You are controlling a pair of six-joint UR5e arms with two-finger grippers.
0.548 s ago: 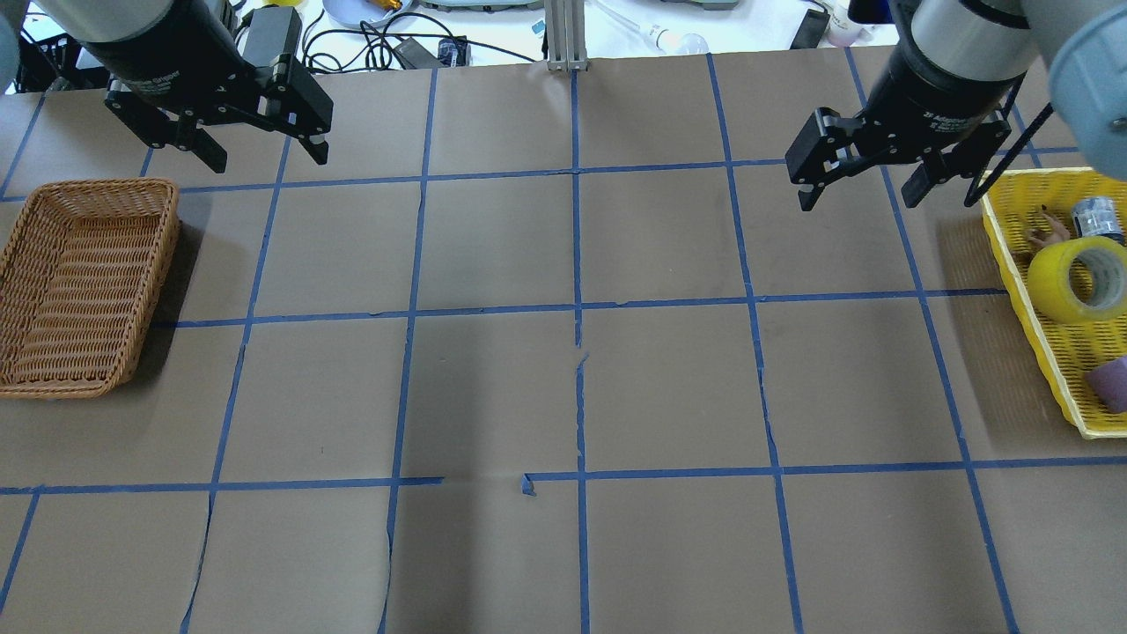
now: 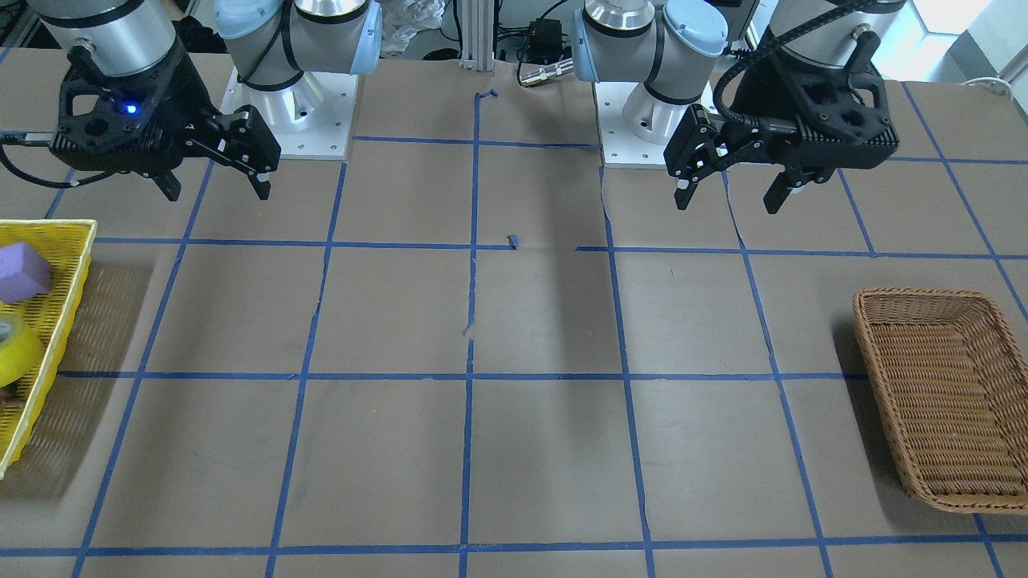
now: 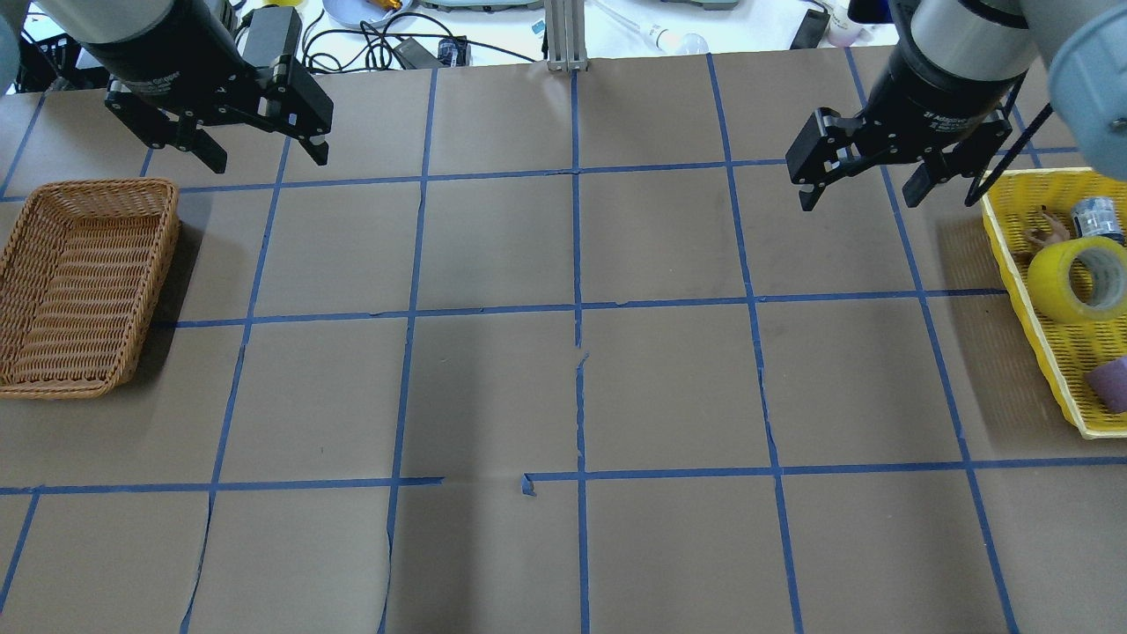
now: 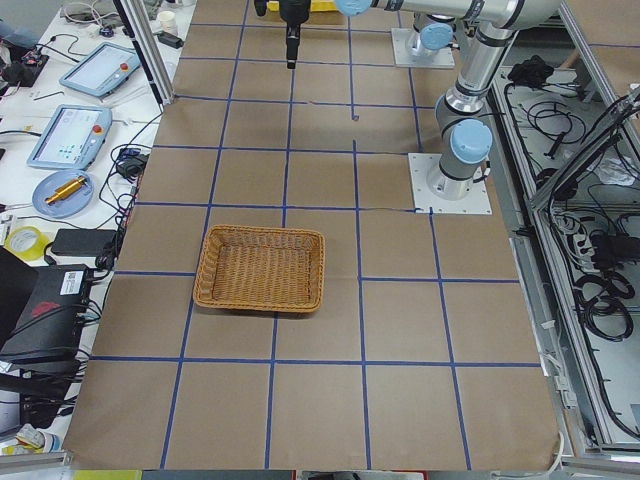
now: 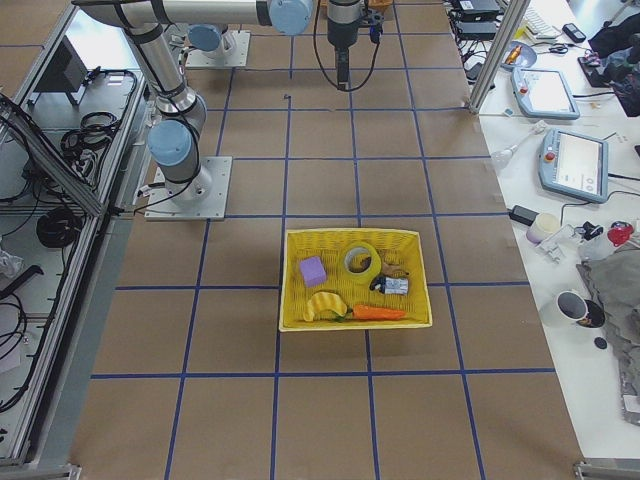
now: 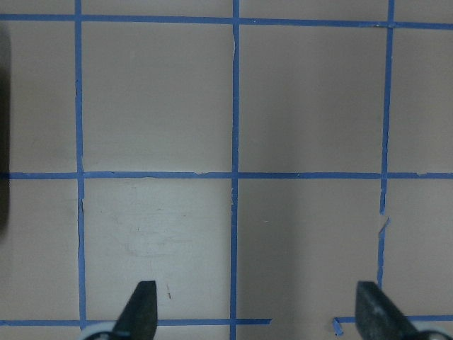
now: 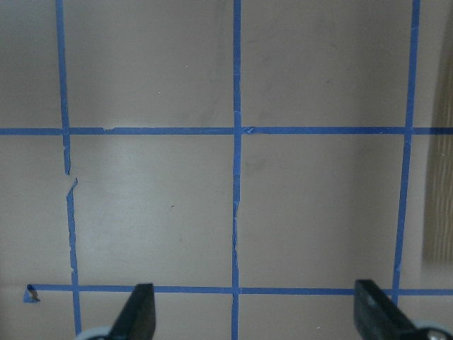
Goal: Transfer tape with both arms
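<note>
The yellow tape roll (image 3: 1079,280) with a white core lies in a yellow basket (image 3: 1030,308) at the table's right edge. It also shows in the front view (image 2: 14,349) and the right side view (image 5: 361,260). My right gripper (image 3: 858,201) hangs open and empty above the table, left of that basket; its fingertips (image 7: 141,312) frame bare table. My left gripper (image 3: 268,158) hangs open and empty beyond the far right corner of a wicker basket (image 3: 84,282). The front view shows both grippers open: left (image 2: 728,202), right (image 2: 218,193).
The yellow basket also holds a purple block (image 3: 1111,383), a small can (image 3: 1096,218), a banana (image 5: 322,305) and a carrot (image 5: 365,313). The wicker basket (image 2: 948,393) holds nothing. Blue tape lines grid the brown table. Cables and devices lie beyond the far edge.
</note>
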